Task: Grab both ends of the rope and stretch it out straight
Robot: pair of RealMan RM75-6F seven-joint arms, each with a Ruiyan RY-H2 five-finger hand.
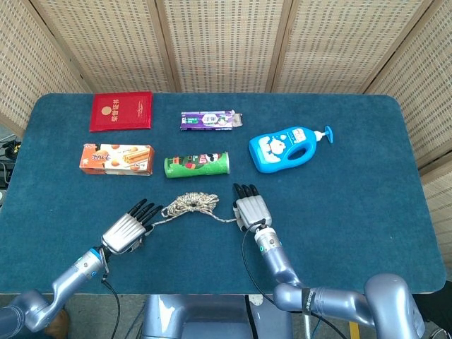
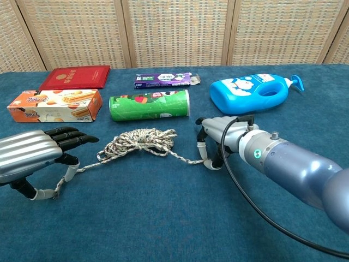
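The rope (image 1: 189, 203) (image 2: 139, 140) lies on the blue table as a loose coil with a tail running out each way. My right hand (image 1: 251, 210) (image 2: 219, 138) rests at the coil's right side. It pinches the right tail's end against the cloth between thumb and a finger, its other fingers stretched forward. My left hand (image 1: 128, 230) (image 2: 34, 157) is down at the left tail with its fingers apart. The tail's frayed end (image 2: 56, 191) lies under it between thumb and fingers, not gripped.
Behind the rope lie a green snack can (image 1: 197, 164), an orange biscuit box (image 1: 116, 159), a red booklet (image 1: 121, 111), a purple packet (image 1: 209, 120) and a blue pump bottle (image 1: 286, 149). The table's front edge (image 1: 212, 291) is just behind both hands.
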